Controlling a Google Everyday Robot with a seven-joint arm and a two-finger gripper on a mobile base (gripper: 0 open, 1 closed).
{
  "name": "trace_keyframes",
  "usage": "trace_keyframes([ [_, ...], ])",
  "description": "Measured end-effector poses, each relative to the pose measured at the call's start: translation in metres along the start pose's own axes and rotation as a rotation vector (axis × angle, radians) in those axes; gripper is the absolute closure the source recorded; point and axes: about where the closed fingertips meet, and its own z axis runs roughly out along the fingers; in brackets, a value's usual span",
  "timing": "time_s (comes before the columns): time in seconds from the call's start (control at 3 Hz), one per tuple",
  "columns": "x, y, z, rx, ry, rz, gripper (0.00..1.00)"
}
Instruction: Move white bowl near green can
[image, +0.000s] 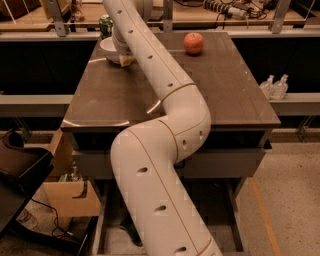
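Observation:
The white bowl (107, 49) sits on the dark table (225, 95) near its far left corner, partly hidden behind my arm. The green can (105, 25) stands just behind the bowl at the table's far left edge, close to it. My gripper (124, 55) is at the bowl's right side, at the end of the white arm that reaches across the table. Most of the gripper is hidden by the arm's wrist.
A red apple (193, 43) sits at the far middle right of the table. Two small clear bottles (275, 87) stand on a ledge to the right. A cardboard box (70, 192) sits on the floor at the left. A rail and benches run behind the table.

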Motion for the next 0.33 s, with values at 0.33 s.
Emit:
trace_keyframes([
  [0.33,-0.0004,-0.0001,0.0012,0.0,0.0,0.0,0.0],
])
